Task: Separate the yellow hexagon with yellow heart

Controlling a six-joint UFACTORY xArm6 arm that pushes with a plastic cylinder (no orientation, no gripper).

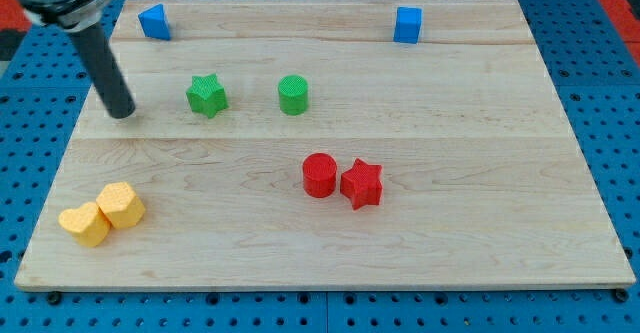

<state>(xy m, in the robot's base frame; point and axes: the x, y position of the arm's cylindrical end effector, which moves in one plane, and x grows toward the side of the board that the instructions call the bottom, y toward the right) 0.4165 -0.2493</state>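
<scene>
The counter point(330, 253) is a pale wooden board lying on a blue pegboard surface point(600, 93), and most of its middle and whole right side are bare wood. The arm carries no jaws at all, only a dark rod coming down from the view's top left; my tip point(123, 113) rests on the counter near the left edge, in the upper half, just left of the green star point(207, 96) but apart from it.

The two task blocks sit together in the bottom-left corner. The yellow hexagon point(121, 205) lies up and to the right, the yellow heart point(84, 224) down and to the left, and they touch side to side. The heart is close to both the left and the bottom edge, so little board is left on those sides; to the hexagon's right and above it the wood is open. My tip stands well above the pair, with bare counter between.

Counting: two yellow, two green, two red, two blue, eight blocks in all. The green cylinder point(293, 94) stands right of the green star with a gap between them. The red cylinder point(319, 175) and red star point(362, 183) sit touching near the middle, slightly low. A blue block point(153, 21) sits near the top-left corner, and a blue cube point(407, 24) sits by the top edge towards the right.
</scene>
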